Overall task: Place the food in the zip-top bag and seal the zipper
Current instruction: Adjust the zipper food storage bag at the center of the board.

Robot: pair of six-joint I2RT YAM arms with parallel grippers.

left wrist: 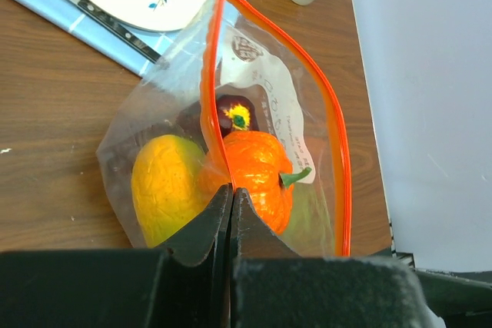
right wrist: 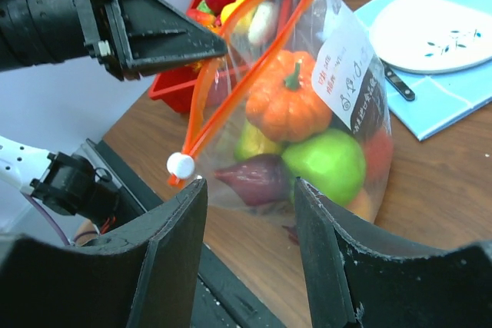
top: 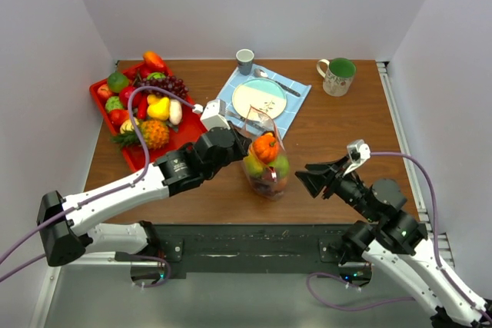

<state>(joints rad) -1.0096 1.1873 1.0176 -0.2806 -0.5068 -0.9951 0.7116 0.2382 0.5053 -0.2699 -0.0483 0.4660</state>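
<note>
Brown wooden table point(top: 346, 136) here, walled in on three sides. Back left, a red tray point(top: 95, 96) sits on the wood, reaching to the left edge and angled toward the middle. Centre rear, a blue napkin point(top: 296, 101) lies flat, turned diamond-wise to the table edges. Just beyond its far corner stands a small grey-blue cup point(top: 244, 60), upright. Over at the back right, a speckled mug point(top: 337, 76), green inside, handle pointing left, well apart from the napkin. And in the middle, nearer the front, a clear bag point(top: 267, 168) hangs from the left gripper.
</note>
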